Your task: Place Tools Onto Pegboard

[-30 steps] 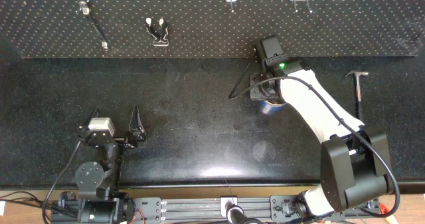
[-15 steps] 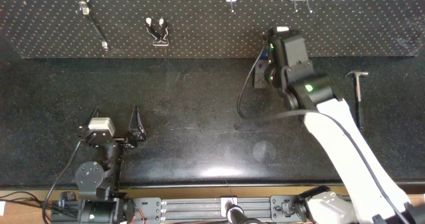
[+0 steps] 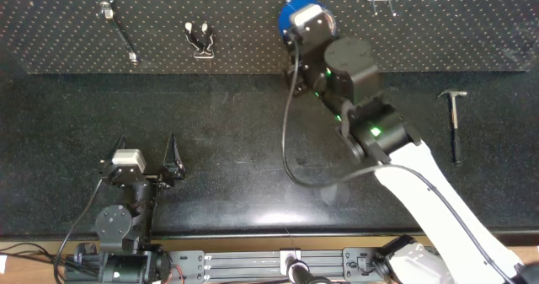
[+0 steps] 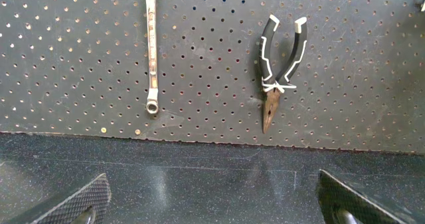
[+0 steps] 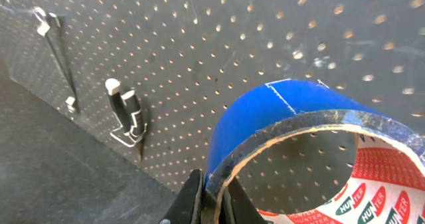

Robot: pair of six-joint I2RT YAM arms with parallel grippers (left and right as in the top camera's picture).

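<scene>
- Top view: the right arm reaches up and across the middle to the pegboard. The right gripper is lifted against the board's upper part and carries a blue roll of tape.
- Top view: whether the tape touches the board cannot be told.
- Top view: a wrench hangs slanted at the board's left. The pliers hang just to its right, well apart from the tape.
- Top view: a double hook stands on the board right of the tape, with nothing on it.
- Top view: a hammer lies on the black table at the far right, head toward the board.
- Top view: the left gripper sits low at the left near its base, over bare table and well apart from all the tools.
- Left wrist view: the fingers are spread wide with nothing between them, only table beneath.
- Left wrist view: the wrench and pliers hang ahead on the board. The pliers have their handles up and nose down, and the wrench's ring end is down.
- Right wrist view: the fingers are clenched on the wall of the tape roll, one inside the ring and one outside.
- Right wrist view: the roll stands on edge, its open core facing the camera. The board is close behind it, with the pliers and wrench farther along.
</scene>
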